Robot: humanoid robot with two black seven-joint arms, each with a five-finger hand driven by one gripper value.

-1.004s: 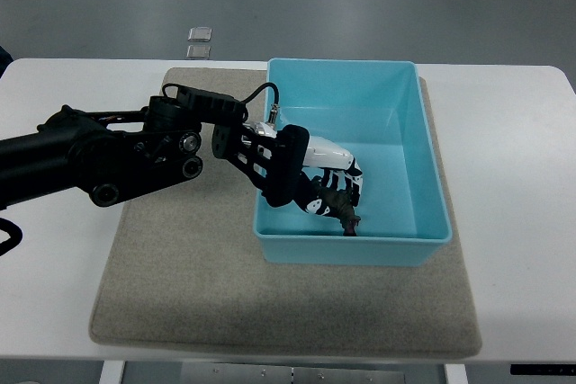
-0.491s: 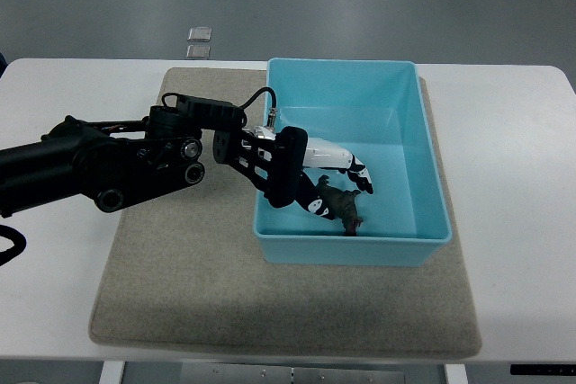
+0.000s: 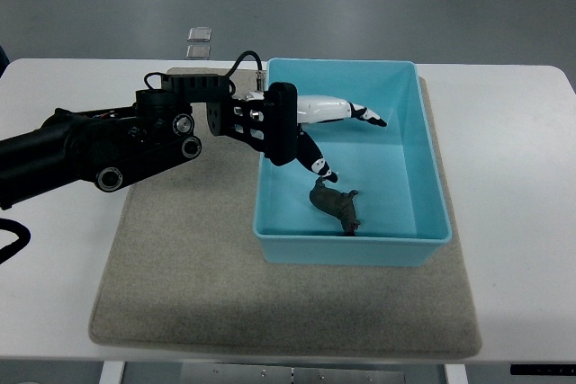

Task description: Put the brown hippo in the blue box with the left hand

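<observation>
The brown hippo lies on the floor of the blue box, near its front wall. My left hand is open and empty, lifted above the box's middle, with the fingers stretched out to the right and the thumb pointing down toward the hippo without touching it. The left arm comes in from the left edge across the mat. The right arm is out of view.
The box stands on a grey mat on a white table. Two small grey blocks lie on the floor beyond the table's far edge.
The left hand let go of the hippo, opened, and rose up and back toward the far side of the box. The hippo stays on the box floor.
</observation>
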